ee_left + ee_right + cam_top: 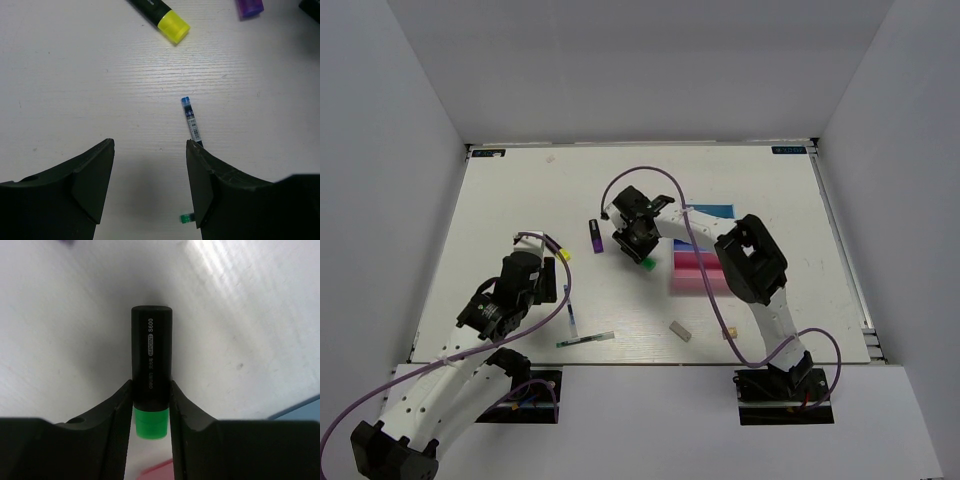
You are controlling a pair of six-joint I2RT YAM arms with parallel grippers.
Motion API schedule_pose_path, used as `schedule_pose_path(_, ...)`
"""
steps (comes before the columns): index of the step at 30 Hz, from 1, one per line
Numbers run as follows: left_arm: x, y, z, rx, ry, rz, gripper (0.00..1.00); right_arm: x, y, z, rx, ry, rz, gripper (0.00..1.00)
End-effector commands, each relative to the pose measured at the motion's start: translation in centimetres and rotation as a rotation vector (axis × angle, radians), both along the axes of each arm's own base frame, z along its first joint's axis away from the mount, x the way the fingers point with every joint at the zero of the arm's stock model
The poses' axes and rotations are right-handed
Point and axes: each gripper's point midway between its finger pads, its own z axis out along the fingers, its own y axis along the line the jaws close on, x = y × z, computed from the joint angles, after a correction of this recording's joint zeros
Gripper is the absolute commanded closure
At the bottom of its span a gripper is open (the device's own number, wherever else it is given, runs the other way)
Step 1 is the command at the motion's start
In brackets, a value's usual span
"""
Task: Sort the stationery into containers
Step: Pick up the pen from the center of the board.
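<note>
right wrist view: green highlighter pinched, trays come next

right wrist view shows the right fingers [114, 426] pressed against both sides of the green-capped highlighter [151, 355]. its black barrel points away from the camera and the cap sits down between the finger roots. whether it has left the surface [520, 200] i cannot tell. the step in hand looks like the pick of this one piece of stationery. the next move, as i judge it, calls for a lift and a short carry to the trays close by on the right.

from above, the light blue tray [715, 211] lies just beyond the right arm's elbow and the pink tray [692, 265] shows below it. the blue one is partly hidden by the arm. that arm lies across the row, so the wrist would have to swing round its own forearm. which tray takes highlighters is not shown.

the left fingers [90, 186] stand apart with nothing between them, hovering over bare surface. a blue pen [191, 120] lies just beside the one on the right in that view.

everything else lies loose on the surface:
- the yellow-capped highlighter [165, 17], ahead of the left fingers
- the purple-capped highlighter [595, 237], near the right fingers and easy to knock on the lift
- a green-tipped pen [585, 340] near the front edge
- a grey eraser [680, 331] and a tan eraser [728, 331], beside the right arm's base
</note>
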Motion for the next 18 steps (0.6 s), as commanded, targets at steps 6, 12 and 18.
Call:
schedule_pose_path(6,0.4,-0.4,0.9,-0.020,-0.015,-0.003,0.30,-1.6,-0.4,7.3,0.089,-0.034,0.170,1.00)
schedule_pose_path(12,0.5,-0.4,0.6,-0.006,0.000,-0.005,0.30,-0.3,-1.2,13.7,0.150,-0.199,0.202,1.00)
schedule_pose_path(18,0.4,-0.3,0.4,-0.003,0.008,-0.002,0.30,3.3,-6.0,18.0,-0.034,-0.457,0.149,1.00)
